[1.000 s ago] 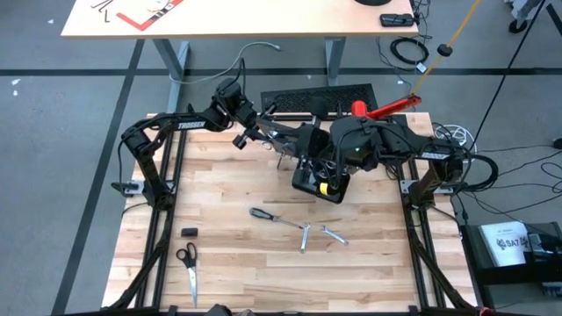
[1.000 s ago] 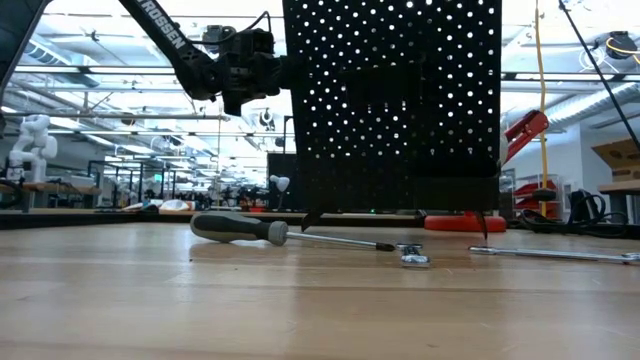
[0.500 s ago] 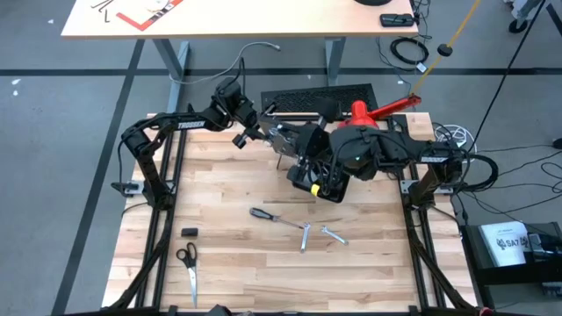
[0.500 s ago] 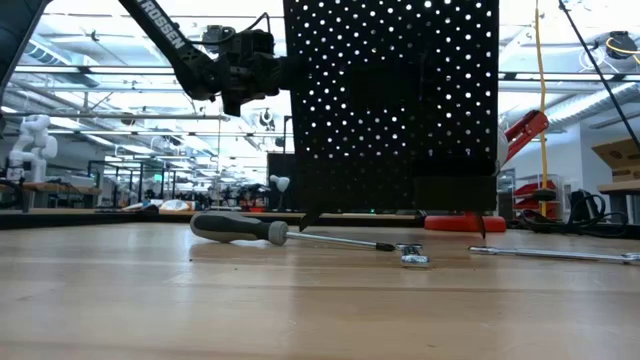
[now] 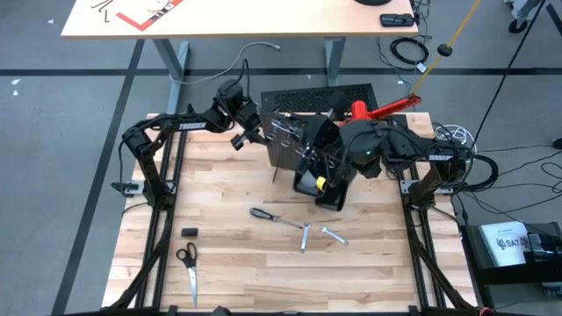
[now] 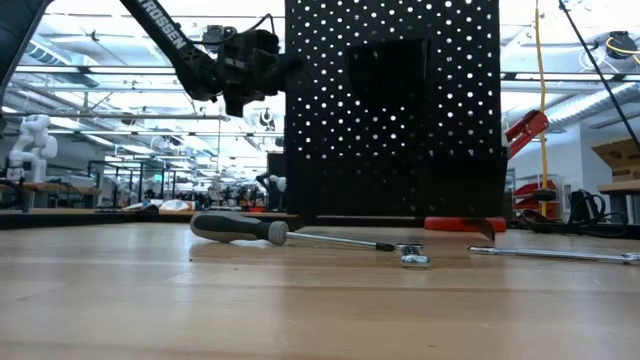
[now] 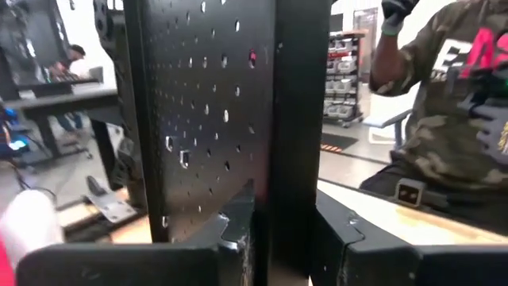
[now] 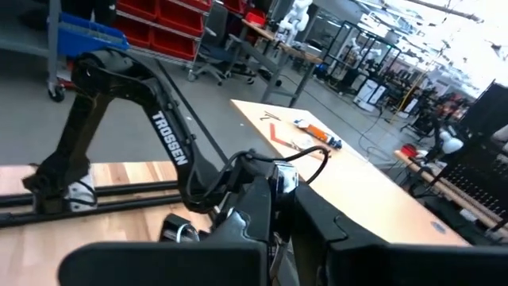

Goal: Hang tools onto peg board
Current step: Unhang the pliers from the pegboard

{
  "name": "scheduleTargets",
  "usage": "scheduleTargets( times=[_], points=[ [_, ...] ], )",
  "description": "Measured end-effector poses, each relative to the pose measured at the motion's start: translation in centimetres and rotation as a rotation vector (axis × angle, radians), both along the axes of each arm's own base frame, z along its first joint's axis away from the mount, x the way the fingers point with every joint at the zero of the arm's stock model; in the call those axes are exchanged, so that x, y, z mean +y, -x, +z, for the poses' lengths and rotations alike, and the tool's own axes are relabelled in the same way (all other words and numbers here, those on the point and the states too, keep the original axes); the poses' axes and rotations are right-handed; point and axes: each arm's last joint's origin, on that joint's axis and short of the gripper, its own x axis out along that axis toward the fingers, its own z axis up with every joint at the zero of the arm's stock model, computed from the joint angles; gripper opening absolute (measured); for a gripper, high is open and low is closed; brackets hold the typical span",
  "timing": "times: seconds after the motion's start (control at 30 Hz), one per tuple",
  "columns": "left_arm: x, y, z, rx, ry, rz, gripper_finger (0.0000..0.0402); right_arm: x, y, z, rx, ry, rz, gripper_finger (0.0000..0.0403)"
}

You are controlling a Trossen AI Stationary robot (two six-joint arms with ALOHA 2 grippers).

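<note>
The left gripper clamps the peg board, now tipped closer to upright than moments ago, while tools lie unhung nearby.

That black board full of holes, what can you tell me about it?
The peg board is a black metal-looking panel dotted with rows of small round holes, with a black box-shaped bin attached. It stands roughly upright on the wooden table. The left pincer is clamped on its edge, and the right pincer is at its other side.
</note>
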Motion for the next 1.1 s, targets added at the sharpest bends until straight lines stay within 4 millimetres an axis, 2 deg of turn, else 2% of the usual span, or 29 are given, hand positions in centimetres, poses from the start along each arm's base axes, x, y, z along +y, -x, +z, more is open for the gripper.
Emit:
scheduleTargets(
  times=[0.6, 1.1],
  points=[
    [-1.1, -0.7, -0.6, 0.173, 0.141, -0.043, 0.0077, -0.2, 0.5, 0.0, 0.060, 0.032, 0.029, 0.0013],
    [-1.5, -0.9, -0.7, 0.182, 0.147, -0.049, 0.0077, 0.0, 0.6, -0.2, 0.170, 0.122, 0.170, 0.0013]
  ],
)
